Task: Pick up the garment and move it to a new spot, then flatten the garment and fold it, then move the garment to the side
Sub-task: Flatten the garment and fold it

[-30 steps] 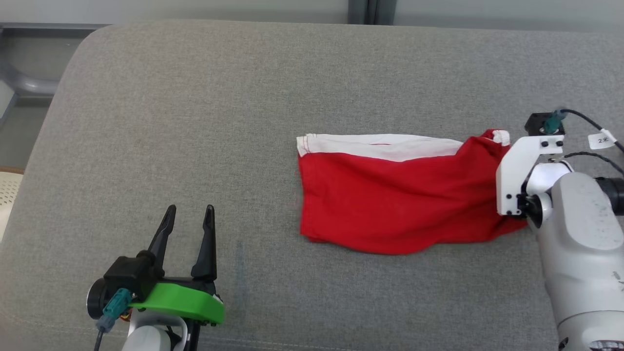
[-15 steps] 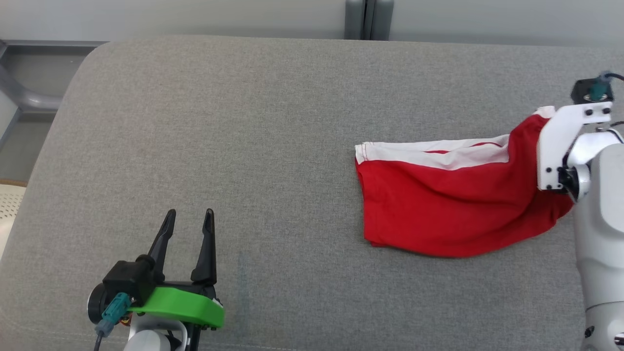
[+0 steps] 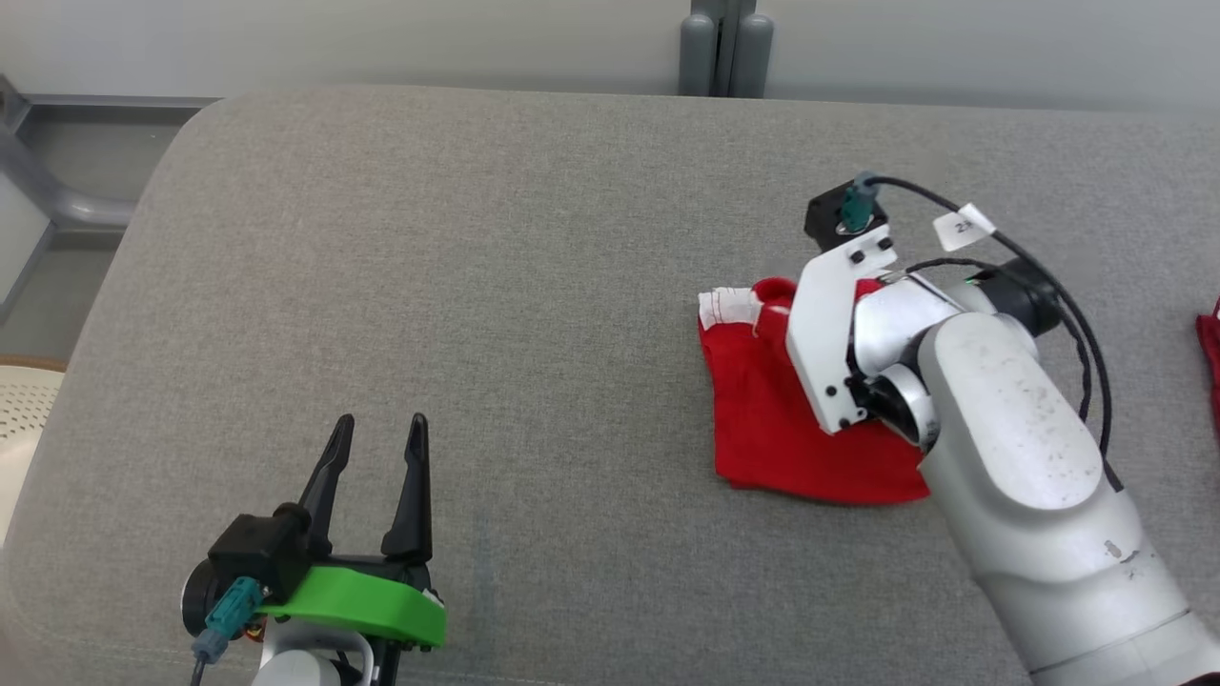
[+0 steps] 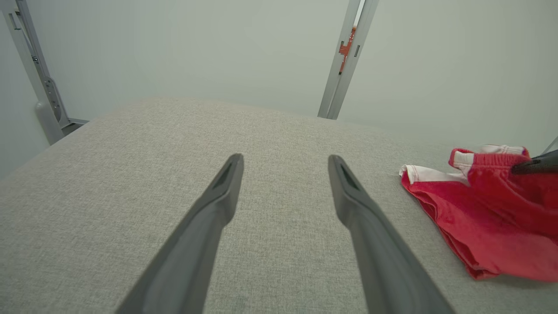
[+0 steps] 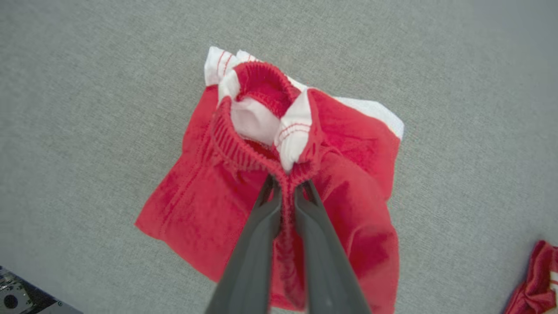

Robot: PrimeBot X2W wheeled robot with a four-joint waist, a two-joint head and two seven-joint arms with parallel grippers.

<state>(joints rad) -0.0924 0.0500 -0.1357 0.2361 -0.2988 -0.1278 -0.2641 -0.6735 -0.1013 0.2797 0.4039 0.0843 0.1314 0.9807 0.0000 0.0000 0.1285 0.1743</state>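
The right gripper [image 5: 287, 185], almost closed, pinches the ribbed waistband of the red fabric garment with white trim [image 3: 762, 419], which lies bunched beneath it on the grey upholstered cushion [image 3: 477, 238]. The left gripper [image 3: 379, 427] gapes empty, well apart.

Right gripper [image 5: 287, 189]: fingers hidden in head view behind own white wrist bracket [image 3: 827, 333]. Red shorts [image 3: 762, 419]: portion beneath right forearm [image 3: 1010, 419] covered; pinched waistband fold disappears between fingers. Second red cloth [image 3: 1210, 367], off to tool's right, cut by frame edge; possibly another garment. Cable tag [image 3: 963, 227]: print too small to read. Dark fingertip [image 4: 538, 165] clipped at left wrist view's right edge.
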